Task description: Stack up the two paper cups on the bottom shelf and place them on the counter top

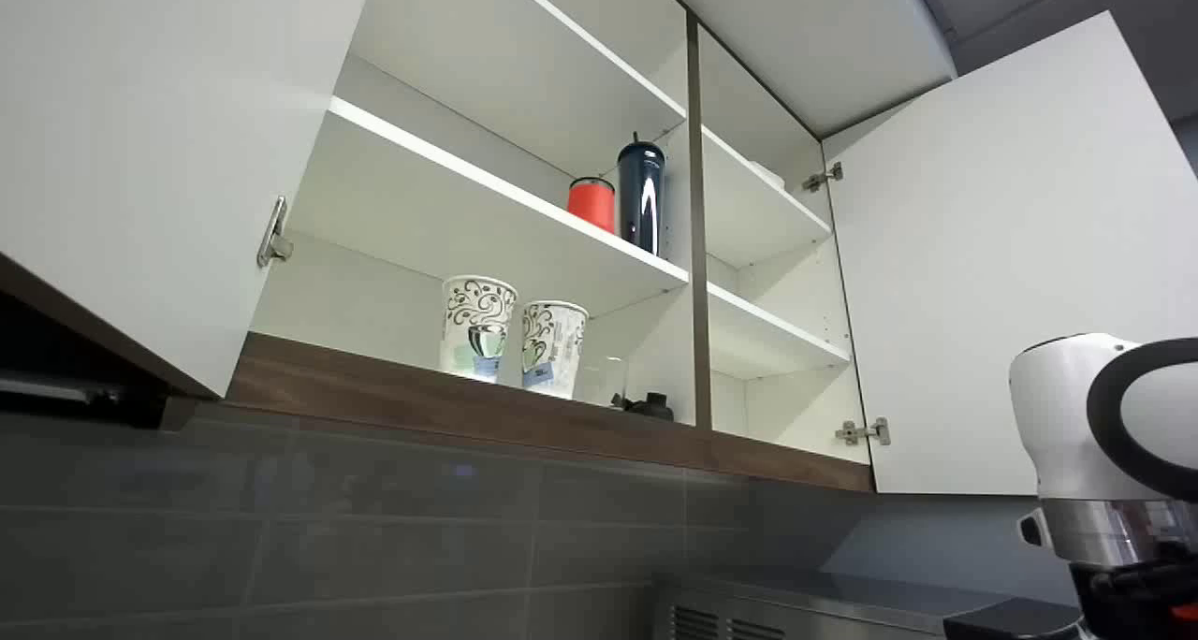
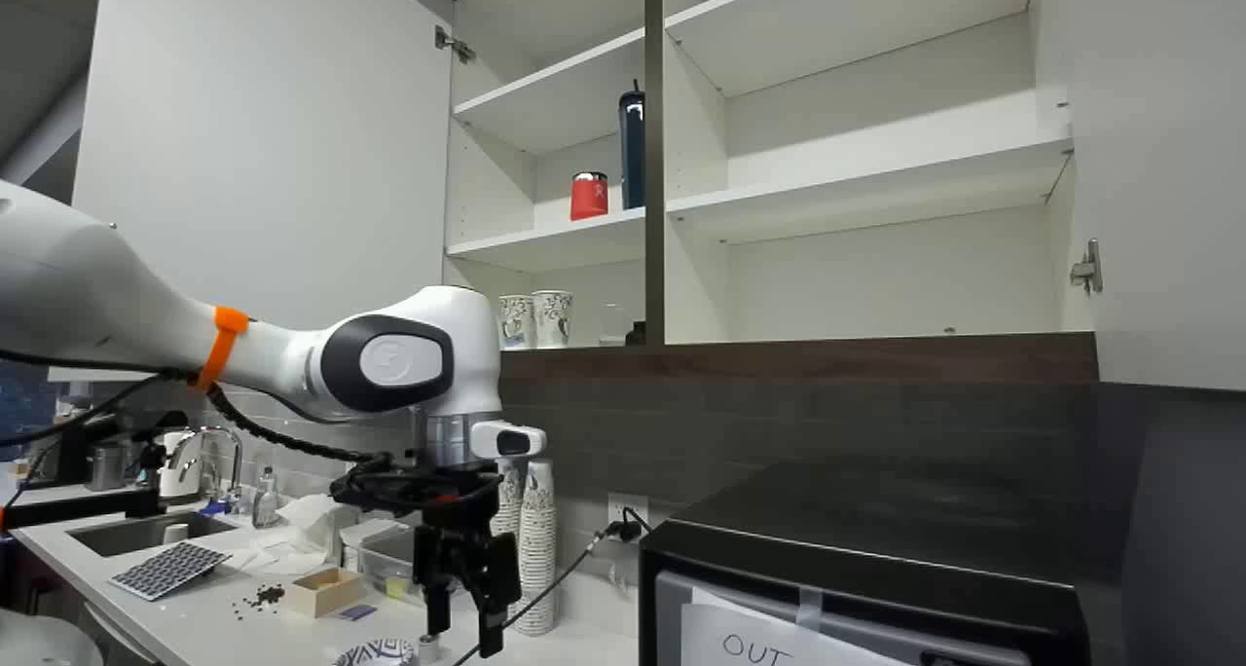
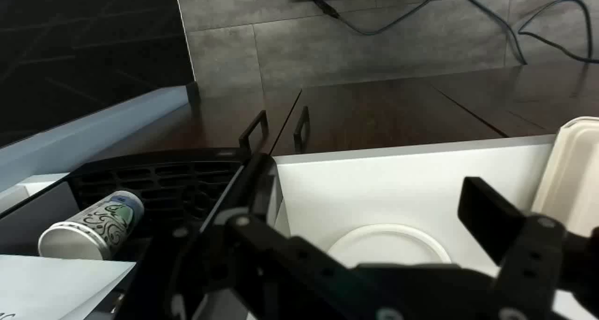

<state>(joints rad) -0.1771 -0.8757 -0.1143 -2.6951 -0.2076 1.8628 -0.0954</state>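
The two paper cups stand upright side by side on the bottom shelf (image 1: 449, 397), white with a dark leafy print. In an exterior view the cups (image 1: 478, 327) (image 1: 554, 345) have a small gap between them; the same cups (image 2: 517, 321) (image 2: 552, 318) show above the arm in an exterior view, and the bottom shelf's brown edge (image 2: 876, 357) does too. My gripper (image 2: 465, 627) points down, well below the shelf, over the counter top (image 2: 243, 637). In the wrist view its jaws (image 3: 369, 200) are wide apart with nothing between them, above the white counter. The shelf cups are out of the wrist view.
A black microwave (image 2: 857, 539) stands beside the gripper. Tall stacks of paper cups (image 2: 537, 559) stand behind it. A plate (image 3: 388, 231) lies below the jaws. Another paper cup (image 3: 112, 219) lies on its side. A clear cup (image 1: 601, 380) and black object (image 1: 650, 406) share the shelf.
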